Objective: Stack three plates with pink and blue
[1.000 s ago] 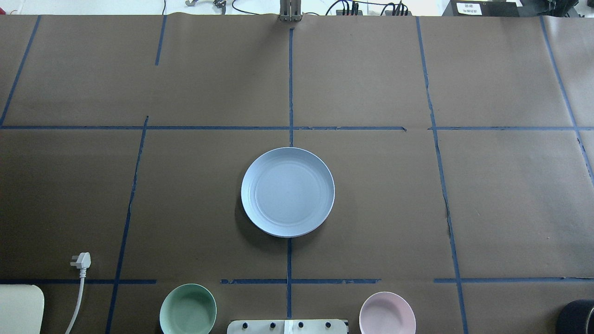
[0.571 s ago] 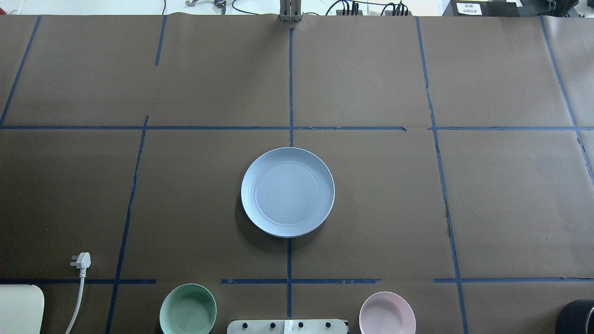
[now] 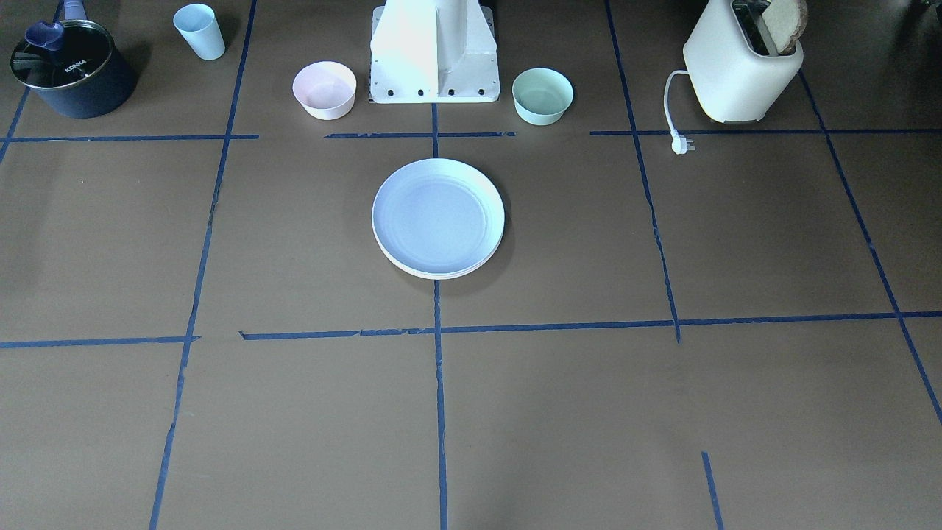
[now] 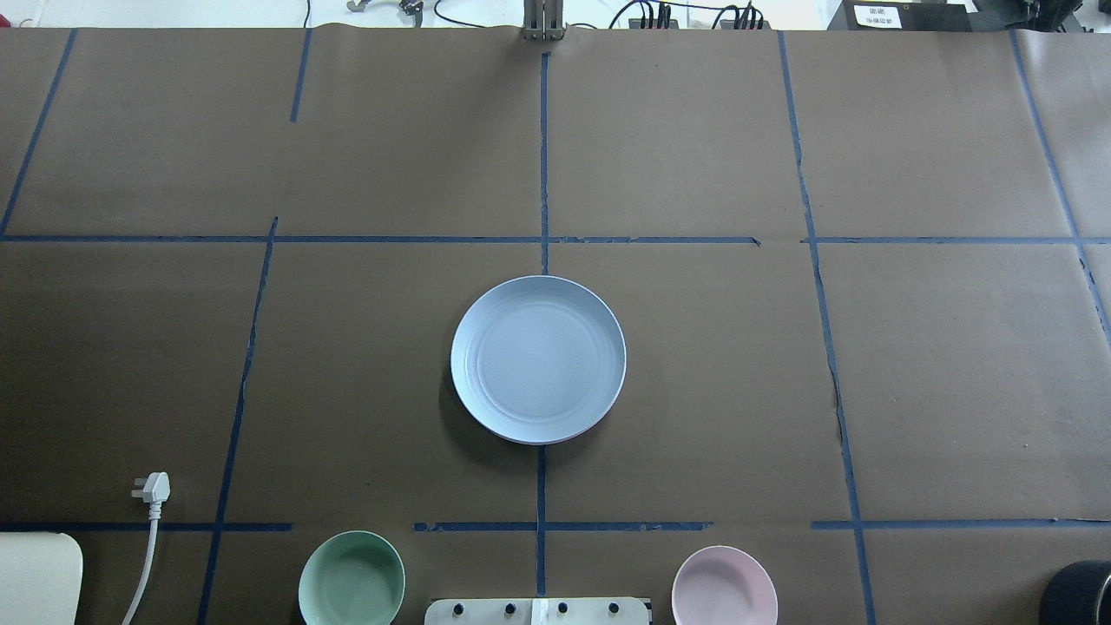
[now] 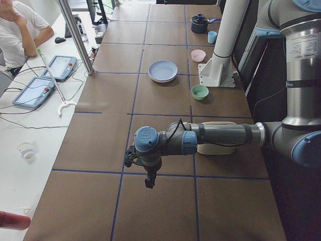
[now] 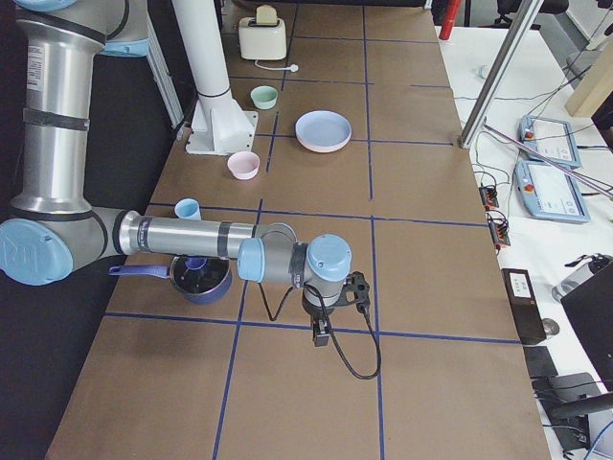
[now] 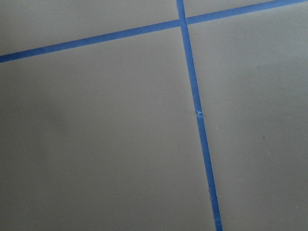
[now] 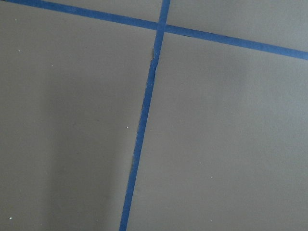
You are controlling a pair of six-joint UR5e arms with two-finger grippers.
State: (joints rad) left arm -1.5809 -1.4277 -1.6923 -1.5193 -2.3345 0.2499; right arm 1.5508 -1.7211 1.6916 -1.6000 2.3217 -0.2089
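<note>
Blue-taped brown paper (image 4: pixel 391 156) covers the bench, unchanged this past second: my left gripper (image 5: pixel 149 182) and right gripper (image 6: pixel 323 337) hang over opposite ends, too small to tell wide from narrow. At mid-bench the blue plate (image 4: pixel 538 359) sits atop paler rims (image 3: pixel 440 274) peeking beneath, so I judge stacking finished; a white desk (image 5: pixel 15 181) runs beyond the far edge.

I see a pale blue plate (image 4: pixel 538 359) with faint ring lines in it. A thin cream rim (image 3: pixel 438 274) peeks out under it. All around the plate, the table (image 4: pixel 955 365) is brown with dark blue tape lines (image 4: pixel 544 156). Near the plate are a mint-green bowl (image 4: pixel 351 579) and a pink bowl (image 4: pixel 724 586).
</note>
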